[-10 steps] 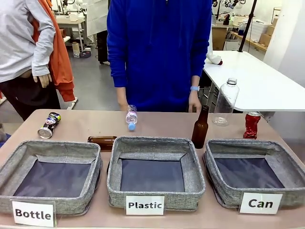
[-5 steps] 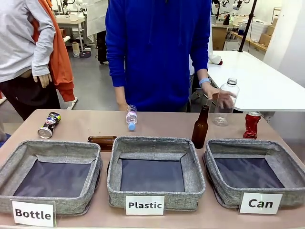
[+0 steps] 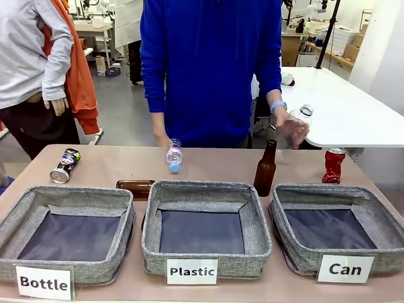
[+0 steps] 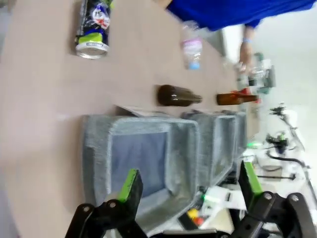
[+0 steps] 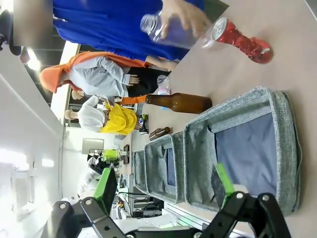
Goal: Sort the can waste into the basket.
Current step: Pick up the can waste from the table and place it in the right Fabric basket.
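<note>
- While the person's hand [image 3: 287, 129] holds a large clear bottle [image 3: 303, 115] in the air above the far right of the tabletop [image 3: 107, 167], both cans rest on the tabletop with nothing touching them.
- Red can [image 3: 333, 165]: stands at the far right, dented, just behind the far rim of the "Can" basket [image 3: 303, 255]. In the right wrist view it appears beyond that basket, close under the person's hand.
- Dark can [image 3: 65, 165]: lies on its side at the far left, silver end toward the robot, behind the "Bottle" basket [image 3: 69, 192] and well apart from the "Can" basket.
- "Can" basket: sits at the near right, white label facing the robot, dark lining visible across its whole floor.
- "Plastic" basket [image 3: 205, 189]: sits in the middle, between the other two baskets.
- Upright brown bottle [image 3: 266, 169]: stands between the far corners of the "Plastic" and "Can" baskets.
- Lying brown bottle [image 3: 134, 187]: rests just behind the gap between the "Bottle" and "Plastic" baskets.
- Small clear bottle [image 3: 173, 155]: lies near the far centre.
- Left end effector [image 4: 189, 178]: fingers spread wide, holding nothing.
- Right end effector [image 5: 163, 181]: fingers spread wide, holding nothing.
</note>
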Tool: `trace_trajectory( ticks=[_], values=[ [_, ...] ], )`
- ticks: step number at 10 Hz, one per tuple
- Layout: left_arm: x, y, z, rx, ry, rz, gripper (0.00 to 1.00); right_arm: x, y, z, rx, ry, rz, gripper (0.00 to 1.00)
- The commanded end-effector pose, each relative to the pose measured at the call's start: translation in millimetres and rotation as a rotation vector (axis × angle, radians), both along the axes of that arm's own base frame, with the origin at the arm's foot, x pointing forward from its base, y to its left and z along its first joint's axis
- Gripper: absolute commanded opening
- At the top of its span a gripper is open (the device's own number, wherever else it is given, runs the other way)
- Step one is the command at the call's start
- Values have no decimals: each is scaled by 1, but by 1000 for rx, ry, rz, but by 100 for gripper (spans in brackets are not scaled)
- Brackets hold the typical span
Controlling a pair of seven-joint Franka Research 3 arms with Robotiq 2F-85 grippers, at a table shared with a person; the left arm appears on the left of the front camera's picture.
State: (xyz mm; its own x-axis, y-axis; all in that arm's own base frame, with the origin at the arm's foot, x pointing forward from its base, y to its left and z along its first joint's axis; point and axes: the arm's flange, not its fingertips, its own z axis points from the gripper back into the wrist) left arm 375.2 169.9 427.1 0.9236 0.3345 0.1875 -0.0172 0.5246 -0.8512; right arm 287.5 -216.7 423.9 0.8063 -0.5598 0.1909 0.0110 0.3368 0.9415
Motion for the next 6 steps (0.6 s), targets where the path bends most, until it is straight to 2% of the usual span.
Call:
trace_trajectory(
  ticks=[1, 3, 4, 5, 6],
  values=[
    [48, -23, 22, 289, 100, -129, 100, 1, -2, 2, 12, -12, 1, 100],
    [107, -63, 25, 573, 138, -53, 100, 1, -2, 2, 12, -12, 1, 100],
    [124, -83, 23, 669, 112, -9, 100, 1, -2, 2, 12, -12, 1, 100],
    [132, -103, 23, 734, 52, 48, 100, 1, -2, 2, 12, -12, 1, 100],
    [138, -119, 30, 666, 31, 64, 100, 1, -2, 2, 12, -12, 1, 100]
  ],
)
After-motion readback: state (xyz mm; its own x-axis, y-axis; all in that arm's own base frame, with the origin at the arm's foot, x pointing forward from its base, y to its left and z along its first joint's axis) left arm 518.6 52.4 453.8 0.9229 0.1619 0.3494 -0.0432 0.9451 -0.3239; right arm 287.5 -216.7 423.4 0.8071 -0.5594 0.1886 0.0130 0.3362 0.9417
